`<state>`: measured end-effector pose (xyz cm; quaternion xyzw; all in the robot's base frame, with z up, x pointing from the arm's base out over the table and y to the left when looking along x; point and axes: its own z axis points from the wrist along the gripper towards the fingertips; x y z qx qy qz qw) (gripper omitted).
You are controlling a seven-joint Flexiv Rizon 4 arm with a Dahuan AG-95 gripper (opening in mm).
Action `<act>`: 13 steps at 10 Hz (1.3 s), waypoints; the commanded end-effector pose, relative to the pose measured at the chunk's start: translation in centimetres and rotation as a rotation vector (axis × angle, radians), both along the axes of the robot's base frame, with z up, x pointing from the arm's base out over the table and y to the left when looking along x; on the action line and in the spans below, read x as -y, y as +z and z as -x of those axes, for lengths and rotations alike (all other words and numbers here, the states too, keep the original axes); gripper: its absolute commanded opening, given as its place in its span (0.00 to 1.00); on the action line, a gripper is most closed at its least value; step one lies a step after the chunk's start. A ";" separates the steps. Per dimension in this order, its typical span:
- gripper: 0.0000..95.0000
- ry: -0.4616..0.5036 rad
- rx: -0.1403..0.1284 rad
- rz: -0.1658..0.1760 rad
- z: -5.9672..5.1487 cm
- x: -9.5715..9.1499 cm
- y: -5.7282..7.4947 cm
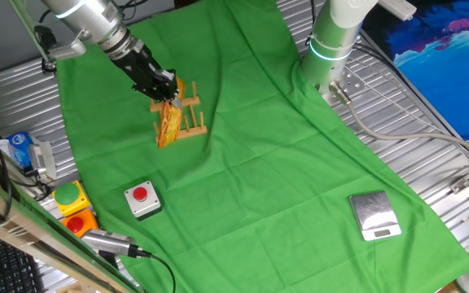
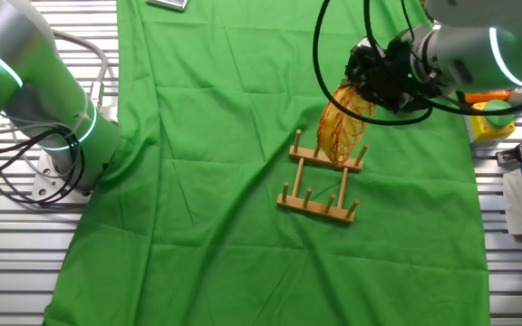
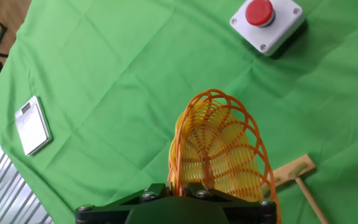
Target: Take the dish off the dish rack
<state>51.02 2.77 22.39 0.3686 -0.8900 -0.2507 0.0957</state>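
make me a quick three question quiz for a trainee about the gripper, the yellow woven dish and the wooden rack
1. True or false: the gripper grips the yellow and orange woven wicker dish by its upper edge.
2. Where is the dish? A) flat on the green cloth B) in the air above the light-brown wooden peg rack C) on the silver scale
3. Fill in: the grey box has a ____ button.

Key: 1 true; 2 B; 3 red
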 end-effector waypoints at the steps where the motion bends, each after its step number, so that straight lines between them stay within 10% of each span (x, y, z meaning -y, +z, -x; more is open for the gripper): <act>1: 0.00 0.033 0.022 -0.013 0.2 0.0 0.0; 7: 0.00 0.058 0.030 -0.003 0.4 -0.4 0.1; 13: 0.00 -0.079 0.075 0.046 1.5 -9.0 -0.6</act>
